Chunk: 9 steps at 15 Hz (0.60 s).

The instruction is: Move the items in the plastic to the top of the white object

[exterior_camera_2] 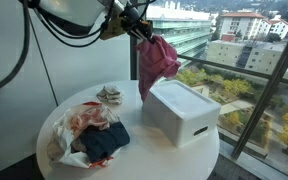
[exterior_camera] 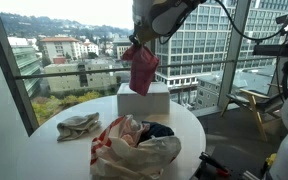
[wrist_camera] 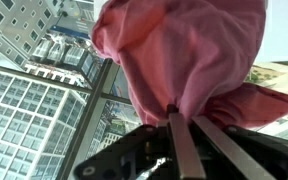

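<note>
Gripper pinched shut on a bunched fold of the pink cloth, so the rest hangs free below. In both exterior views the cloth dangles over the white box, probably lifted high to clear its edge; contact with the lid can't be told. Plastic bag holding more clothes sits on the round table beside the box, grey rag nearby.
</note>
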{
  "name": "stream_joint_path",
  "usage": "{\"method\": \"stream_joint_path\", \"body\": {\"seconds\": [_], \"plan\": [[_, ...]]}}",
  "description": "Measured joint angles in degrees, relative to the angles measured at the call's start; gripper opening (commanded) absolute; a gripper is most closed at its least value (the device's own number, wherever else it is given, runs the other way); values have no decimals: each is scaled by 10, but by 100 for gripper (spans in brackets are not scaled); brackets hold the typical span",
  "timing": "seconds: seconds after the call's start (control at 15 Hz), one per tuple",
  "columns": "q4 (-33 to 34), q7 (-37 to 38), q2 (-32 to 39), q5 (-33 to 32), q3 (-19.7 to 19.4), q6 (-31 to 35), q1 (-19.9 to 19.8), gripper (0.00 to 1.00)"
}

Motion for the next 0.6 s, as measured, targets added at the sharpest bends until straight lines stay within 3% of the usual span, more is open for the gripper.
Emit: {"method": "stream_joint_path", "body": {"seconds": [0.2, 0.4, 0.47, 0.6], "plan": [[68, 136, 61, -139, 15, -23, -35, 1], [111, 266, 120, -251, 17, -84, -35, 1], [115, 302, 140, -274, 3, -105, -17, 31], [119, 351, 175, -290, -42, -133, 34, 36]]}}
